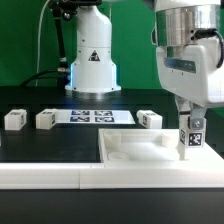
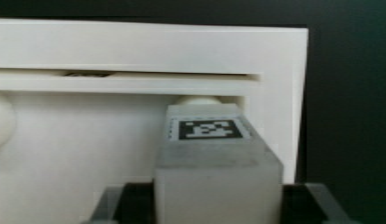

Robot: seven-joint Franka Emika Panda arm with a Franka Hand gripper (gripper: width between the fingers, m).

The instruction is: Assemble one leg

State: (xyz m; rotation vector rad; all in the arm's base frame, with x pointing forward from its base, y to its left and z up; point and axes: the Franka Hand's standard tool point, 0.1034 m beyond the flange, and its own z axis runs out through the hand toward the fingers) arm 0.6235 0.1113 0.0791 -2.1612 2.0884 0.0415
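One leg (image 1: pixel 190 133) stood upright, clamped in the gripper (image 1: pixel 189 122), its lower end at the near corner of the white tray-like piece (image 1: pixel 130 152) on the exterior view's right. Three more legs (image 1: pixel 46 119) lay on the black table (image 1: pixel 50 145) beside the marker board (image 1: pixel 97 116).

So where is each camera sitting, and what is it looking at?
Exterior view: sits off the arm, low by the table, looking across at the robot's white base; the arm and hand show, holding the small white plastic leg with the square tag over the big flat white rimmed piece.
Wrist view: rides on the wrist, looking along the hand; the held leg shows between dark finger edges.
Both share the leg and rimmed piece.
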